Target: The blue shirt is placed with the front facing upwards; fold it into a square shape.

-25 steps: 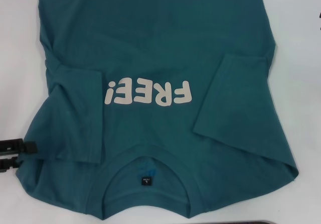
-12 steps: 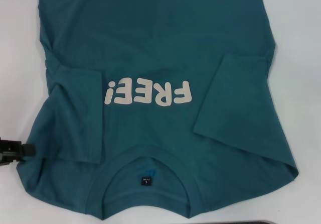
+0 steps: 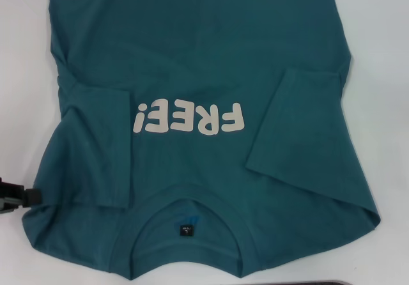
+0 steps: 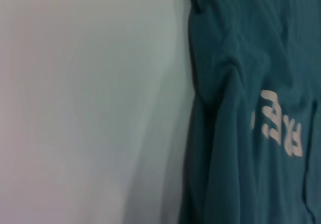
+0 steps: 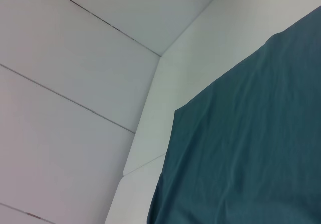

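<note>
The blue shirt point(image 3: 192, 55) lies flat on the white table, front up, collar nearest me, with the pale letters "FREE" point(image 3: 188, 119) upside down from here. Both short sleeves are folded inward onto the chest, one on the left point(image 3: 96, 144) and one on the right point(image 3: 294, 125). A small dark neck label point(image 3: 185, 228) shows inside the collar. My left gripper point(image 3: 13, 195) is a black shape at the picture's left edge, right at the shirt's shoulder. The left wrist view shows the shirt's rumpled side point(image 4: 241, 83) with part of the lettering. The right gripper is out of view; its wrist view shows a shirt corner point(image 5: 251, 148).
The white table point(image 3: 383, 42) shows bare on both sides of the shirt. A dark, flat object point(image 3: 319, 282) peeks in at the near edge. In the right wrist view the table edge point(image 5: 145, 133) meets pale wall panels.
My left gripper has drawn back to the left, still at the shirt's shoulder, and now shows less at the frame edge. The shirt has not moved.
</note>
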Robot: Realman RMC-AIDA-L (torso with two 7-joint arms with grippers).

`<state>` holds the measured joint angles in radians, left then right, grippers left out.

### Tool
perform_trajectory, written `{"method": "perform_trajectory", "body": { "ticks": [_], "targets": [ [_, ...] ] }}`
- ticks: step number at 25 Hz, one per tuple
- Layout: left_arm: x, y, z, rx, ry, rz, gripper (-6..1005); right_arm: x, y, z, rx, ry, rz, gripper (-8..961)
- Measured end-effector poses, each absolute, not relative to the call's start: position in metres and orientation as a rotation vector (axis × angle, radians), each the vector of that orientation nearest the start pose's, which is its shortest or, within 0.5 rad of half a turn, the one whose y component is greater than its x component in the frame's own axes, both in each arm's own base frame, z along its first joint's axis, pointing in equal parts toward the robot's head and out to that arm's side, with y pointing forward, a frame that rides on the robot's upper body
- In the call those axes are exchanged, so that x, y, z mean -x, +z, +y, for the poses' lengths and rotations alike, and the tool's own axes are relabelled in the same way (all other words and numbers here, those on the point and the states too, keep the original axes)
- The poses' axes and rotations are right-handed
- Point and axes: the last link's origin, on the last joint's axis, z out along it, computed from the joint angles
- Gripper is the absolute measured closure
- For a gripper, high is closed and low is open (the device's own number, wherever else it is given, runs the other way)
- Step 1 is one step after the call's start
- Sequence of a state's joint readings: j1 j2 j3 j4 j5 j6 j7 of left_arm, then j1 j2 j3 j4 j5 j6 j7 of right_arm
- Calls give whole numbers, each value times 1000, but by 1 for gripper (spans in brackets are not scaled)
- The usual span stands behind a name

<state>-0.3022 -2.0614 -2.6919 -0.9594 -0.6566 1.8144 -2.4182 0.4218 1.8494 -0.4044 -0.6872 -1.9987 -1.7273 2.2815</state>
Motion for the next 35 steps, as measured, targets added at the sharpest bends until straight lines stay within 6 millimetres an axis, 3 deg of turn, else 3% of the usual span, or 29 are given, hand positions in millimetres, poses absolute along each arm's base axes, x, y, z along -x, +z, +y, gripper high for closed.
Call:
{"method": "perform_trajectory", "body": {
  "ticks": [6, 16, 28, 35],
  "targets": [
    [354, 66, 224, -2206, 368, 2345, 947, -329, 136, 307, 2110, 943, 1766, 302],
    [354, 75, 238, -2148, 367, 2345, 948, -341, 149, 271, 2281, 607, 1903, 302],
    [354, 84, 261, -2206, 354, 2370, 948, -345, 122, 255, 2307, 264, 2171, 302],
    [354, 84, 265, -2192, 359, 2388, 947, -341, 111, 256, 2371, 109, 2183, 302]
  ]
}}
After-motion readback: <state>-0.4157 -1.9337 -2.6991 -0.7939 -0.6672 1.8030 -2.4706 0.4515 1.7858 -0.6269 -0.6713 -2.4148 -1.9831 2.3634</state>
